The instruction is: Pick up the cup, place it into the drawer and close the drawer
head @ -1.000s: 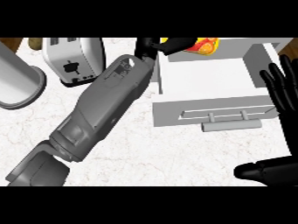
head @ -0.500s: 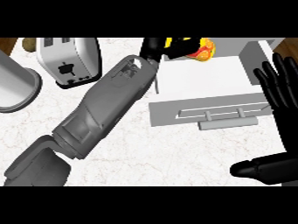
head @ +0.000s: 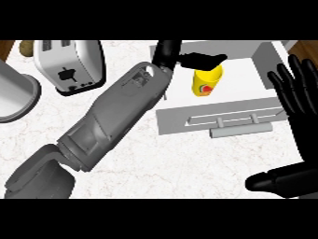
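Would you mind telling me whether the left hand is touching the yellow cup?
Not touching. In the head view, the left hand has let go of the yellow cup, which sits in the open drawer.

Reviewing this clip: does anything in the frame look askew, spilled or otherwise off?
Nothing stands out. The left hand has released the yellow cup into the open drawer; the cup sits roughly upright with nothing spilled. The toaster stands on the counter, and the right hand rests open at the right edge.
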`<state>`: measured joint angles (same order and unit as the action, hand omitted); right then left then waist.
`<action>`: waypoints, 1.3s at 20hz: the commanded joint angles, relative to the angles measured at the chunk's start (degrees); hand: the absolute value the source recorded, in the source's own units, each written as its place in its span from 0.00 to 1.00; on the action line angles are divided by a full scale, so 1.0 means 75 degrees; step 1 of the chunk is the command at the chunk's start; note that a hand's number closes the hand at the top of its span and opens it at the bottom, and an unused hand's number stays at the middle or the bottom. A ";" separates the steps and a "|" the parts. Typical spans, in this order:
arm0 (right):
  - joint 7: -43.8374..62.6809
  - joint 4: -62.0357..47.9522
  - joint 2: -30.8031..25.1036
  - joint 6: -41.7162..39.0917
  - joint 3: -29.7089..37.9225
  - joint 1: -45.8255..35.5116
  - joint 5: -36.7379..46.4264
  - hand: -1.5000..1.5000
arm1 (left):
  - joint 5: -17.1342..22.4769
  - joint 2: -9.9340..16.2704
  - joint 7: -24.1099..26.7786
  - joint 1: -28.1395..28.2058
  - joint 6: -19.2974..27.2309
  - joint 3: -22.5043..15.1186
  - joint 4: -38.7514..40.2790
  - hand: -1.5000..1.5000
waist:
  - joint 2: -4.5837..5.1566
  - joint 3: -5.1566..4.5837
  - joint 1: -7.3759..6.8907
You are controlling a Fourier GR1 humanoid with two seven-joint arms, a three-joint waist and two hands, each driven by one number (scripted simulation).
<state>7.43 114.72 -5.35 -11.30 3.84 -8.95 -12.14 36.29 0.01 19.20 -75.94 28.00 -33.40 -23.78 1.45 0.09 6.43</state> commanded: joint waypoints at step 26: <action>-0.0047 0.0674 -0.1456 -0.1637 -0.0071 0.1259 0.1085 1.00 | 0.1294 0.2099 -0.0119 0.3327 -0.0231 0.1347 -0.4962 0.00 | -0.0274 -0.0013 -0.1094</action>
<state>8.16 120.77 -15.01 -22.07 4.77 -0.75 -8.75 45.81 12.10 20.96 -56.58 24.97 -23.77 -52.76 -0.67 -0.03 -1.57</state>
